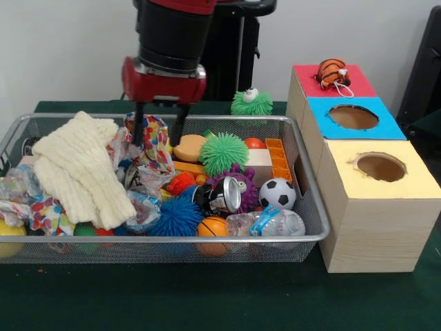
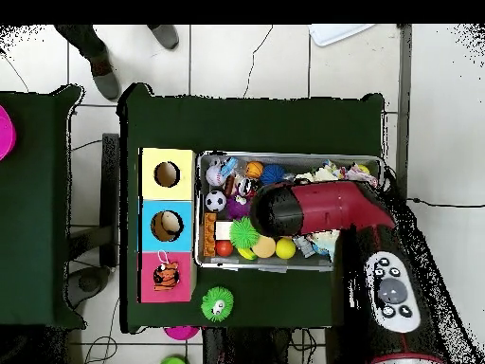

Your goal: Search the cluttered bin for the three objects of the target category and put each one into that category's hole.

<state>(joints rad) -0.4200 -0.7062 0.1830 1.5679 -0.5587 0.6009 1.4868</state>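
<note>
The bin [image 1: 303, 238] is a wide silver wire-mesh basket full of mixed things; it also shows in the overhead view [image 2: 203, 163]. My gripper [image 1: 159, 134] hangs over the bin's back middle. It is open, with a finger on each side of a crumpled colourful wrapper [image 1: 156, 148]. Three boxes stand in a row beside the bin: a yellow one [image 1: 406, 183] and a blue one [image 1: 389, 127] with open holes, and a red one [image 1: 306, 76] with an orange striped toy [image 1: 332, 71] on its hole. In the overhead view my arm [image 2: 313, 209] hides the gripper.
In the bin lie a cream knitted cloth [image 1: 76, 169], green [image 1: 224, 153], blue [image 1: 177, 215] and purple [image 1: 241, 181] spiky balls, a soccer ball [image 1: 277, 193], a basketball [image 1: 212, 227], a can [image 1: 224, 195] and a plastic bottle [image 1: 272, 222]. Another green spiky ball [image 1: 251, 103] sits behind the bin. A person's feet [image 2: 99, 71] show at the overhead view's top.
</note>
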